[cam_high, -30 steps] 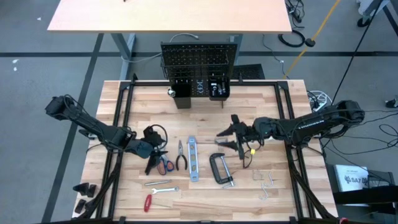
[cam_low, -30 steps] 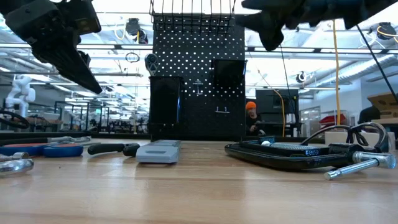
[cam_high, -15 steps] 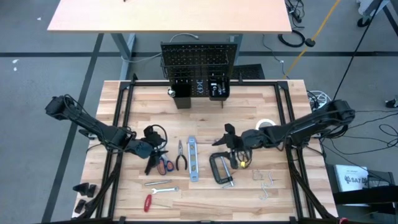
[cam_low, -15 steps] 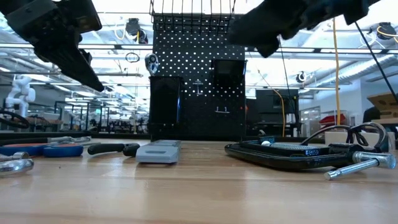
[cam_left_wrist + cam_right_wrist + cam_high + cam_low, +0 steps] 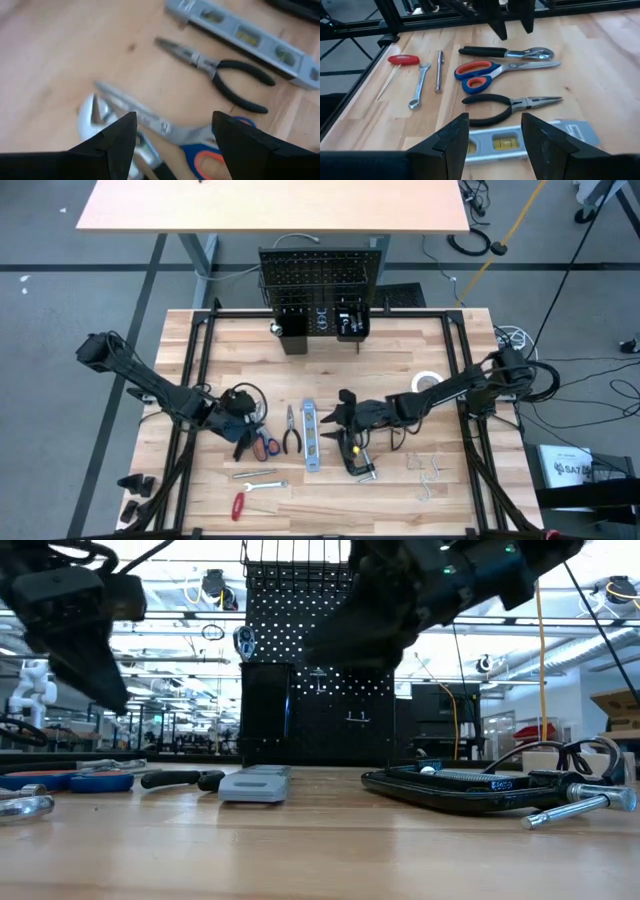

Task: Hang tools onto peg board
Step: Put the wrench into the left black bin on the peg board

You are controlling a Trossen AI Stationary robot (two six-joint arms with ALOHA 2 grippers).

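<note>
The long blue-and-silver spirit level (image 5: 310, 436) lies flat near the middle of the pale wooden tabletop (image 5: 420, 350) and serves as the landmark here. The right gripper (image 5: 339, 416) hangs just beside the level on the right arm's side, above the black C-clamp (image 5: 353, 452); its two dark fingers (image 5: 451, 141) stand spread apart with nothing between them. On the level's other side lie the black-handled needle-nose pliers (image 5: 291, 431), then the red-handled scissors (image 5: 264, 444). The left gripper (image 5: 243, 420) hovers over the scissors, further from the level than the pliers; its fingers (image 5: 114, 140) are spread wide and empty, the scissor blades showing between them in the left wrist view. A slim silver wrench (image 5: 262, 484) and a red-handled screwdriver (image 5: 238, 505) rest toward the table's front edge from the level. The upright black perforated peg board (image 5: 320, 275) stands at the table's far edge, well apart from the level. A white tape roll (image 5: 428, 382) lies beyond the right arm.
</note>
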